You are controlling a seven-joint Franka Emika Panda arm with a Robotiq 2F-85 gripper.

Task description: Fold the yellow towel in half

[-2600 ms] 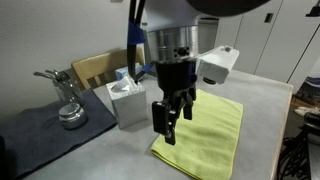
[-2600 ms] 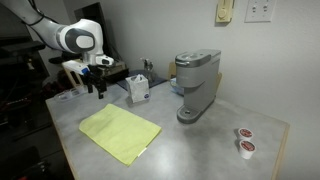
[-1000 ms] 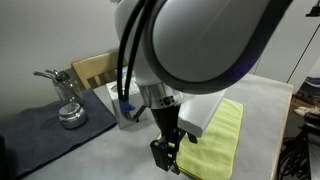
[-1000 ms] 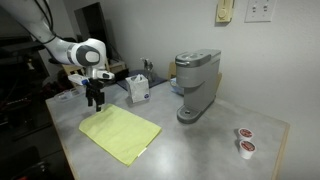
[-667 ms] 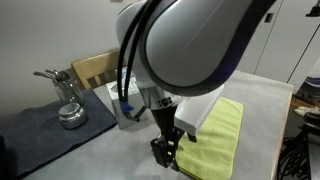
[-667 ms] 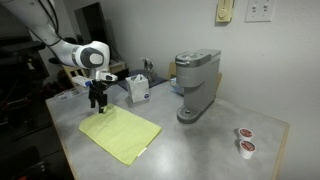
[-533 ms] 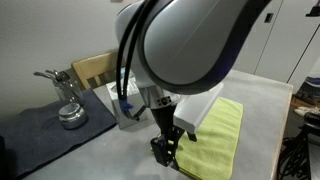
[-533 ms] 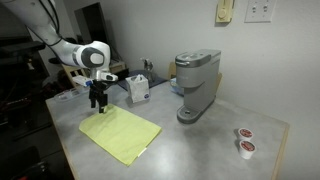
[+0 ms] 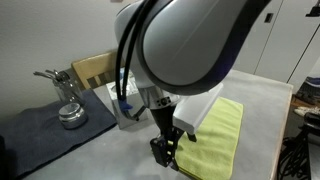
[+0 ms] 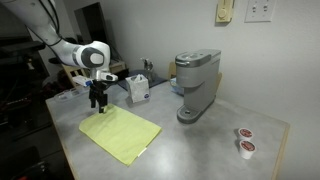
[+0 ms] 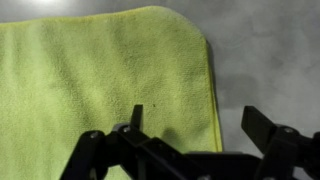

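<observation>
Towel (image 10: 120, 133) — flat and unfolded on the desk (image 10: 200, 140), near the tissue box (image 10: 138, 88). Lime-yellow, plain, one layer, no crease to be seen. Same towel (image 9: 215, 135) in both exterior views, stretching away from the box. In the wrist view, towel (image 11: 100, 70) across most of the frame, with a rounded corner and one long edge showing against the grey desk (image 11: 270, 60).

Claw (image 10: 97, 103) low over the towel edge that faces the box, close to a corner, pointing down at a tilt. Spread wide in the wrist view (image 11: 197, 125) — one finger (image 11: 133, 118) above yellow cloth, the other above bare desk, towel edge running between the two. Gripping nothing. Cannot tell whether the fingertips touch the cloth or hang just above.

In an exterior view, claw (image 9: 166, 152) seen close: dark fingers near the box (image 9: 127, 100), at the end of the towel closest to the box. Much of that view blocked by the grey bulk of the arm (image 9: 200, 50).

Dark mat (image 9: 40, 125) on the box's far side from the towel, a shiny metal piece (image 9: 70, 115) on top. Coffee maker (image 10: 195, 85) near the box, on the side away from the claw. Two small pods (image 10: 243, 133) well apart from the box, beyond the coffee maker, close to the desk edge.
</observation>
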